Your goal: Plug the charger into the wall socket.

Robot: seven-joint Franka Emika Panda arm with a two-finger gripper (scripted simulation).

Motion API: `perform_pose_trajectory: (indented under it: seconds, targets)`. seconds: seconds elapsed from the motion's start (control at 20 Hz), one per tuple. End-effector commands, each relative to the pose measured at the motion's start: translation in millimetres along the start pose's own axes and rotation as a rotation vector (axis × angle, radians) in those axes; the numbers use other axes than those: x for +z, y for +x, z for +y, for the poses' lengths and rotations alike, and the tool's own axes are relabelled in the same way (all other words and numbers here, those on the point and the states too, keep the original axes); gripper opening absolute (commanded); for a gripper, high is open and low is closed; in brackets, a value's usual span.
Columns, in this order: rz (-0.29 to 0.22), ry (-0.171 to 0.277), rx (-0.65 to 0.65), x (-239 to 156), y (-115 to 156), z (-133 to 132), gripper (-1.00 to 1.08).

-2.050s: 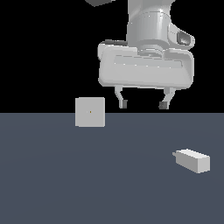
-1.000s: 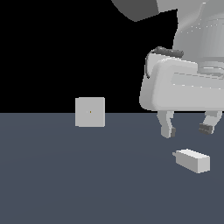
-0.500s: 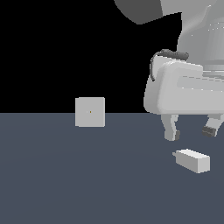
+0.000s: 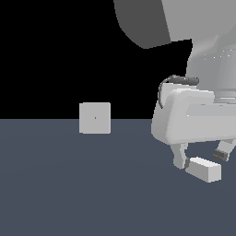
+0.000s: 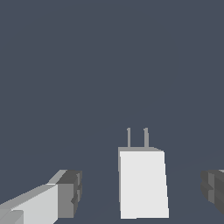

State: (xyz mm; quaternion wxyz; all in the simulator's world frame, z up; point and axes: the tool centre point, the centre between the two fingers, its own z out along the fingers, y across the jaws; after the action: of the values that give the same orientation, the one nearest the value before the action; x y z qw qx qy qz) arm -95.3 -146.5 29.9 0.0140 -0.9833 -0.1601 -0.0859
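Observation:
The charger [image 4: 203,169] is a small pale block lying on the dark floor at the exterior view's right; the wrist view shows its body [image 5: 142,181] with two thin prongs on one end. My gripper [image 4: 201,159] is open and hangs low over it, one finger [image 4: 179,156] on each side, not touching. In the wrist view my gripper [image 5: 142,192] straddles the charger with dark pads [image 5: 72,192] apart from it. The wall socket [image 4: 95,118] is an upright pale square block with a tiny dot, farther back toward the exterior view's left.
A flat dark grey floor [image 4: 69,184] runs under everything, with a black background behind it. The arm's bulky white wrist housing [image 4: 193,115] fills the exterior view's upper right.
The gripper has moved from above the floor's middle toward the exterior view's right and come down, so its open fingers now straddle the charger. Charger and socket have not moved.

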Motion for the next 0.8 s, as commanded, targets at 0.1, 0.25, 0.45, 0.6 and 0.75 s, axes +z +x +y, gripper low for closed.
perform_pose_trajectory:
  seconds: [0.1, 0.25, 0.45, 0.6, 0.75]
  targets:
    - [0.0, 0.0, -0.001, 14.2, -2.4, 0.3, 1.0]
    - [0.001, 0.0, -0.001, 17.7, -2.7, 0.4, 1.0]
    - [0.001, 0.0, -0.001, 17.9, -2.7, 0.4, -1.0]
    - [0.001, 0.0, -0.001, 17.9, -2.7, 0.4, -1.0]
    - [0.001, 0.0, -0.001, 17.9, -2.7, 0.4, -1.0]
